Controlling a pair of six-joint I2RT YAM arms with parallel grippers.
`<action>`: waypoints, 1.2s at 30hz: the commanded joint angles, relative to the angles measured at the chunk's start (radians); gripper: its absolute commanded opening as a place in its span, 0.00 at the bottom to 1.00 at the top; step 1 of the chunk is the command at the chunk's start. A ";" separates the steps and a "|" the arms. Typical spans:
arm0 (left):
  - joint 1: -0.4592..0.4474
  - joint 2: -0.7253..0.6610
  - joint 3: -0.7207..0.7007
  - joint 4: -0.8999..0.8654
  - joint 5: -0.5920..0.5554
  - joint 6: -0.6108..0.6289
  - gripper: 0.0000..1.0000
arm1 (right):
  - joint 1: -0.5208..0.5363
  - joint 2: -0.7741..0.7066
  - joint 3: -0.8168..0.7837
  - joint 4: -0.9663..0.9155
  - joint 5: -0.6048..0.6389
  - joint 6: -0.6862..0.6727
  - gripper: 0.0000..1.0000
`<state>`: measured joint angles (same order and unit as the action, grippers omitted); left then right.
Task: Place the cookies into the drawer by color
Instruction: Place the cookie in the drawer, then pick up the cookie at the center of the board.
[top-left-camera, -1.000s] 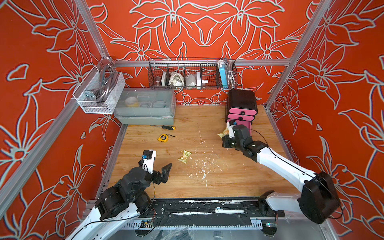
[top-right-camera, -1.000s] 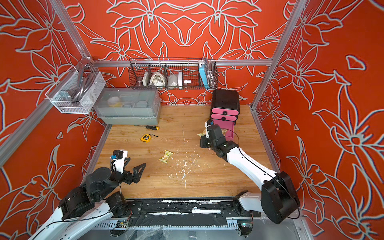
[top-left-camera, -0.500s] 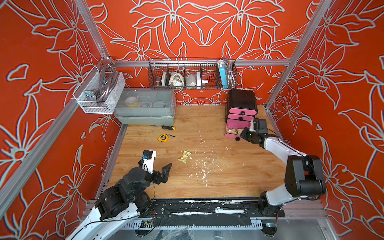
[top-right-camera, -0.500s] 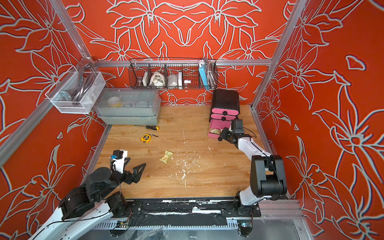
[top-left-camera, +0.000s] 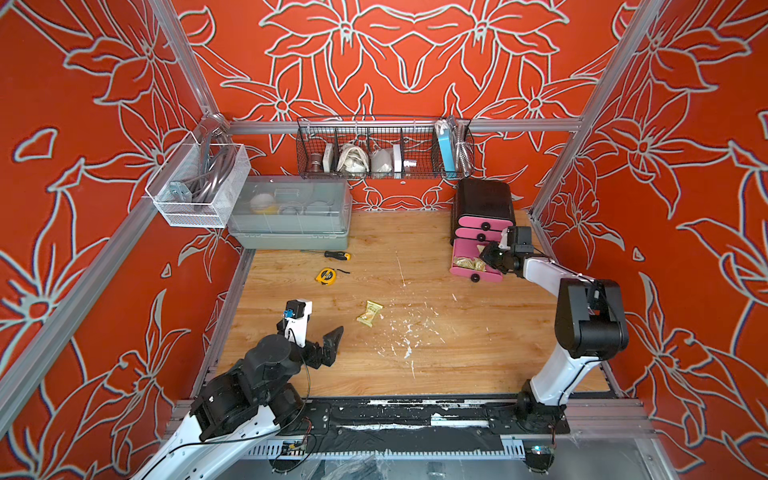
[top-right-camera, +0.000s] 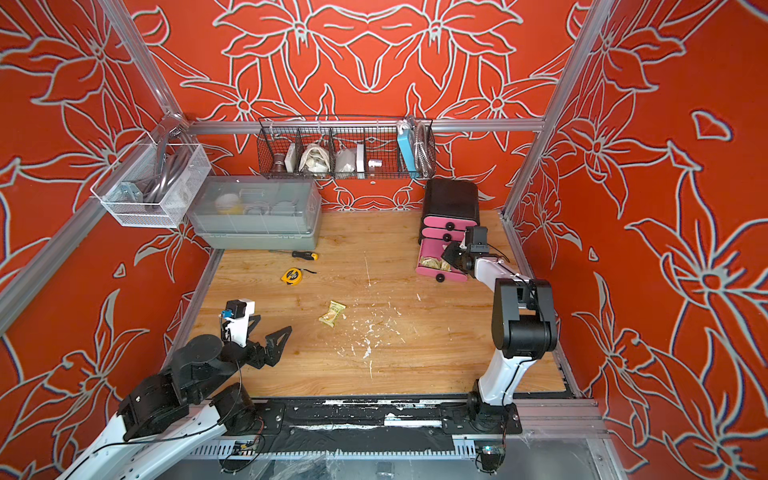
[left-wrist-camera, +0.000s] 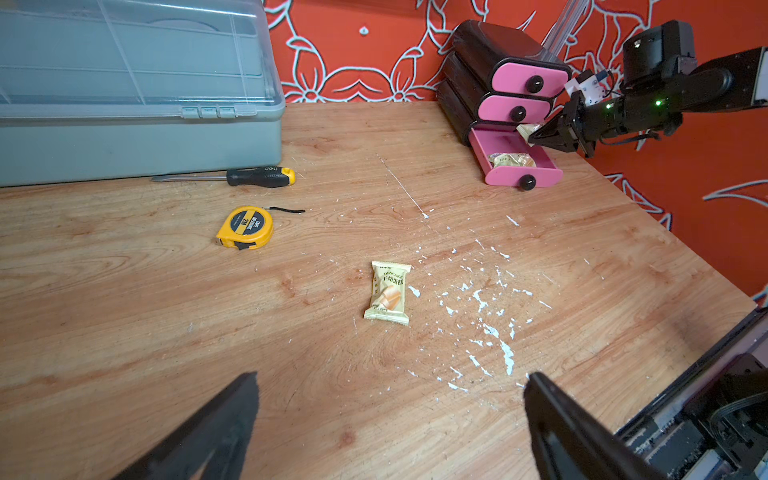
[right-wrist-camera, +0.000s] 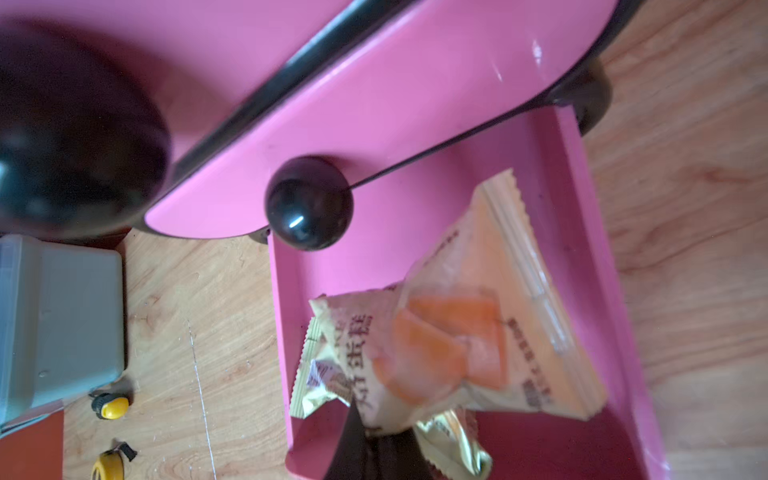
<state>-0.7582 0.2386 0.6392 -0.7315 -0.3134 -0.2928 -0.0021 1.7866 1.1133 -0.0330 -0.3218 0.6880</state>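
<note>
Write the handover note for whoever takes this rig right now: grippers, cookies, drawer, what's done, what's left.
Right gripper: shut on a pale yellow cookie packet, held over the open bottom drawer.
Left gripper: open, empty, raised over the table's front.
Done: other yellow packets lie in that drawer; the two upper drawers are closed.
Left: release the held packet, then fetch the one loose yellow packet from mid-table. No other cookies show on the table.
</note>
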 joint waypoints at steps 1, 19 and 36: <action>0.006 -0.007 -0.005 0.014 -0.011 -0.006 0.99 | -0.010 0.030 0.038 0.019 -0.015 0.019 0.15; 0.007 0.062 0.005 -0.001 -0.040 -0.031 0.99 | -0.007 -0.421 -0.199 0.044 -0.120 0.059 0.40; 0.007 0.561 0.071 0.269 0.033 -0.090 0.99 | 0.646 -1.066 -0.523 -0.277 -0.054 0.030 0.38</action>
<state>-0.7582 0.7624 0.6903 -0.5541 -0.2817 -0.4145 0.5560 0.7513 0.6144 -0.2310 -0.4225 0.7059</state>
